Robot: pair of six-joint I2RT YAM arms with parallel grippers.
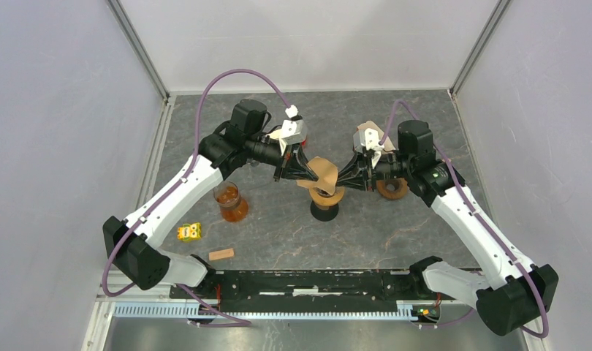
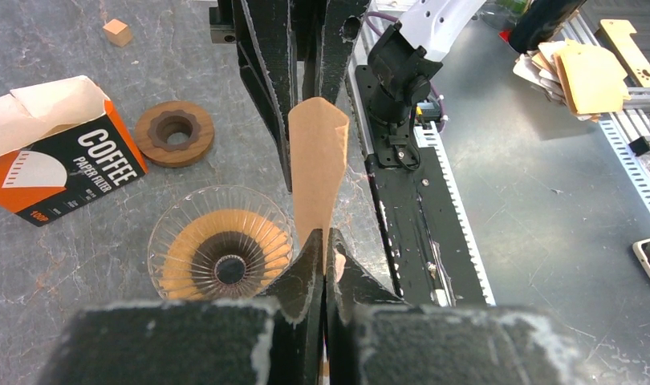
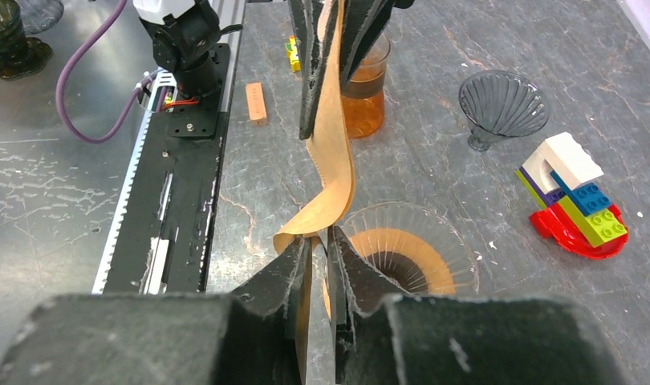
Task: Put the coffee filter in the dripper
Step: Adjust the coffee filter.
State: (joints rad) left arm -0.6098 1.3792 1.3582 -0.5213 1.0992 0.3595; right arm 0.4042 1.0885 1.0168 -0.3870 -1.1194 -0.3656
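The brown paper coffee filter (image 1: 324, 173) hangs bent between both grippers, just above the dripper (image 1: 326, 199), a clear ribbed glass cone on a wooden collar. My left gripper (image 2: 326, 241) is shut on one edge of the filter (image 2: 318, 160); the dripper (image 2: 220, 255) sits just to its left below. My right gripper (image 3: 320, 241) stands slightly open, a gap between its fingers. The other edge of the filter (image 3: 331, 152) still lies between them against the left finger, curled over its tip. The dripper (image 3: 410, 249) is right beside that gripper.
An orange-and-black filter box (image 2: 49, 160) and a wooden ring (image 2: 174, 132) lie behind the dripper. A cup of orange liquid (image 1: 231, 203), a wooden block (image 1: 221, 254) and a yellow toy (image 1: 188, 232) sit front left. A grey glass cone (image 3: 502, 104) and a brick toy (image 3: 574, 200) are nearby.
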